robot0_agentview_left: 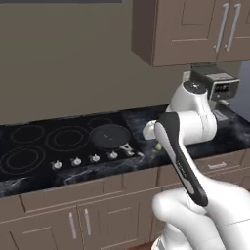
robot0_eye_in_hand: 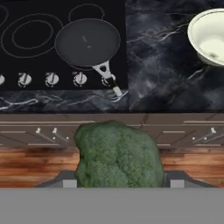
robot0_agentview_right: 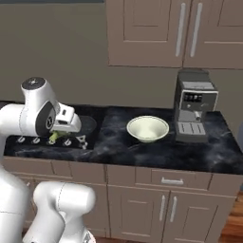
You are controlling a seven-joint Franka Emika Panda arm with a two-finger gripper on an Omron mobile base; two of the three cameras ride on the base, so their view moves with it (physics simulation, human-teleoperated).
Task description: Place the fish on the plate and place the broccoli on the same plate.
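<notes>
A dark-green lumpy broccoli (robot0_eye_in_hand: 116, 155) sits between my fingertips in the hand view, held over the counter's front edge with the cabinet fronts and wood floor below it. My gripper (robot0_eye_in_hand: 120, 181) is shut on it. In the right base view the gripper (robot0_agentview_right: 56, 135) hangs above the stove's front right corner with the broccoli (robot0_agentview_right: 53, 137) showing green under the hand. A small green piece of the broccoli (robot0_agentview_left: 158, 145) peeks out beside the forearm in the left base view. The fish and the plate are out of view.
A round black frying pan (robot0_eye_in_hand: 87, 41) rests on the stove's right burner, handle towards the knobs (robot0_eye_in_hand: 51, 79). A pale greenish-white bowl (robot0_agentview_right: 147, 128) stands on the dark marble counter (robot0_agentview_right: 114, 142) to the right. A coffee machine (robot0_agentview_right: 194, 105) stands further right, with wall cabinets above.
</notes>
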